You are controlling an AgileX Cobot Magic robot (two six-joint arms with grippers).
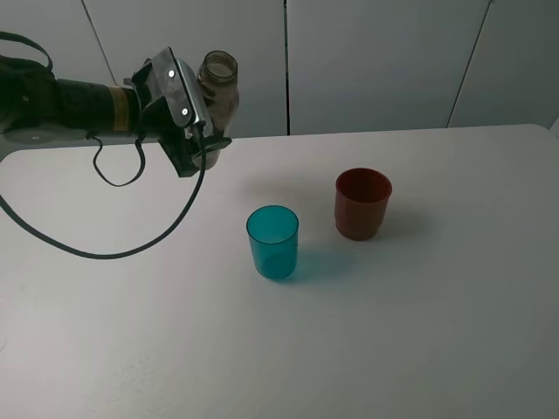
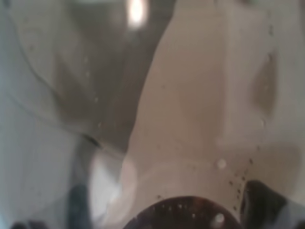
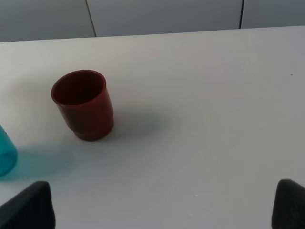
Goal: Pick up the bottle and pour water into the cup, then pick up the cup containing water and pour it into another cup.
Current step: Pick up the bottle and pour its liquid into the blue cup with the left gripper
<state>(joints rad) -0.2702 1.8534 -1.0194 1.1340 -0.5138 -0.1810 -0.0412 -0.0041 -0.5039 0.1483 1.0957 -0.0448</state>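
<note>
Teal translucent plastic is showing mid-bench in the high view, where the cup (image 1: 272, 242) is standing upright. Another cup (image 1: 362, 203), red-brown, is standing just to its right and slightly farther back, not touching it. At the far left of the bench (image 1: 437, 332), the left end effector (image 1: 208, 135) is pinching the bottle (image 1: 218, 87), open neck uppermost. In the left wrist view, blurred clear plastic of the bottle (image 2: 190, 119) is filling everything. In the right wrist view, the right end effector (image 3: 159, 205) is hovering with fingertips (image 3: 28, 207) spread wide, facing another cup (image 3: 86, 105). The cup (image 3: 5, 152) is showing only partly.
</note>
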